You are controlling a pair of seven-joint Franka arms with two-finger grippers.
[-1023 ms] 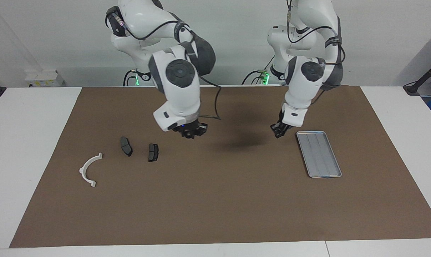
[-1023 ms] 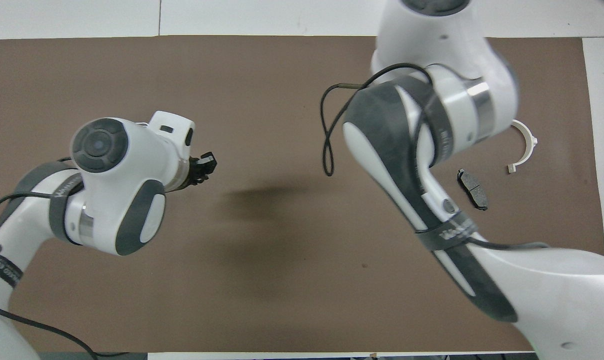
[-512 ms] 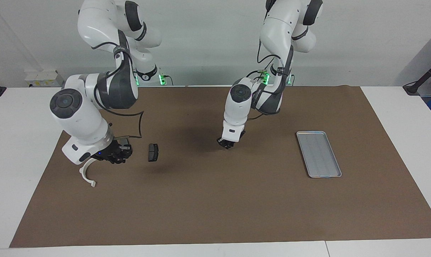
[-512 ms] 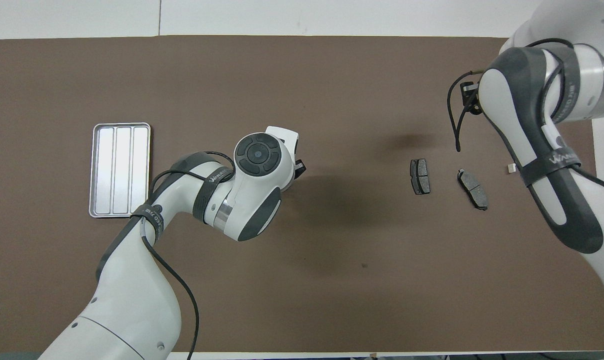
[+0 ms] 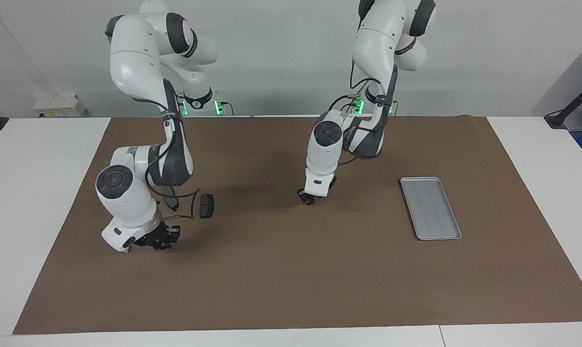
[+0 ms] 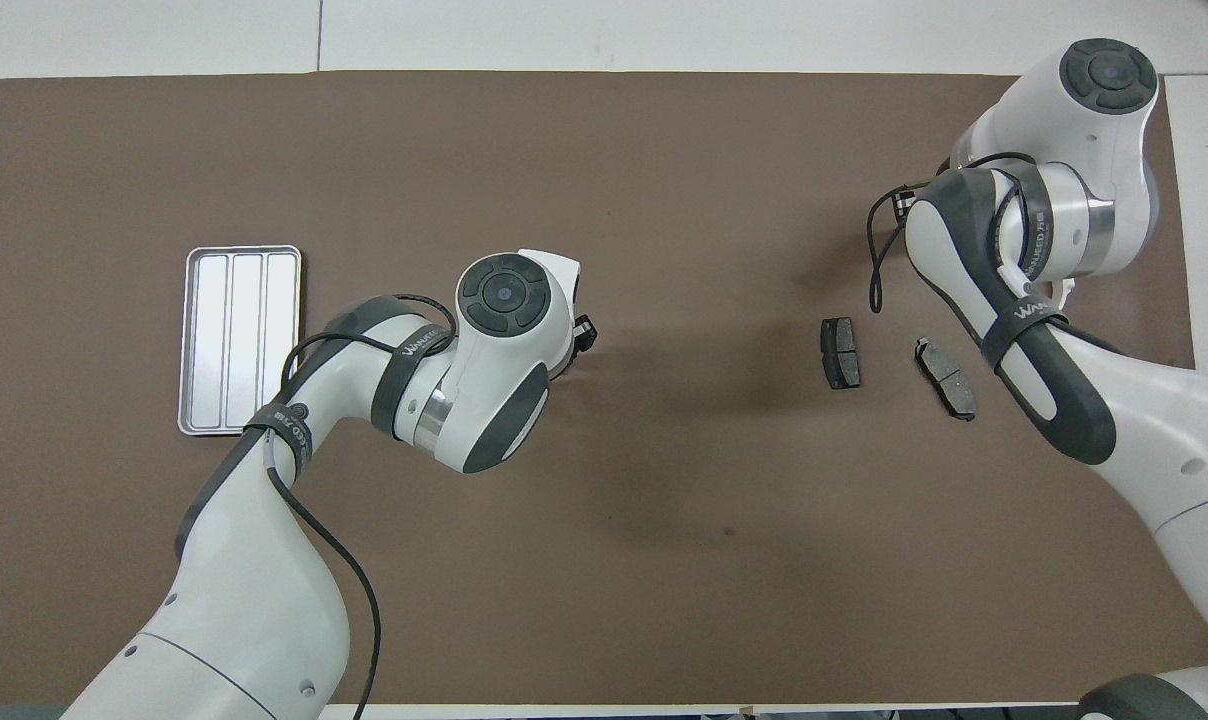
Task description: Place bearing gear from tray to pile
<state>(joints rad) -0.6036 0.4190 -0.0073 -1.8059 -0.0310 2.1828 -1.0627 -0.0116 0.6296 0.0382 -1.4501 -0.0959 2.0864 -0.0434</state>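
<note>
- Since half a second ago my right arm has swung its tool (image 5: 157,239) down the facing view. It hangs low over the brown mat (image 5: 291,279) at the pile's end of the desk (image 5: 31,193), where the white arc lay, and the wrist now hides the arc. The left tool (image 5: 308,197) has barely shifted and sits near the frame's centre, low over bare mat.
- The fingers of both tools are apart, but I cannot tell for either tool whether anything is held.
- I cannot find the bearing gear in either view. The tray (image 5: 430,208), in the middle band of the frame at the left arm's end, shows only its bare ribbed floor.
- The pile's two brake pads are in view. One (image 5: 206,206) lies clear, and the other (image 5: 171,198) is partly covered by the right arm.
- I would expect the gear to be small, stiff metal, dense for its size and smooth enough to slip. I would grip it across the outer rim, squarely.
- Its heading and long axis are unreadable while it stays unseen. The tray's long axis runs up and down the overhead frame.
</note>
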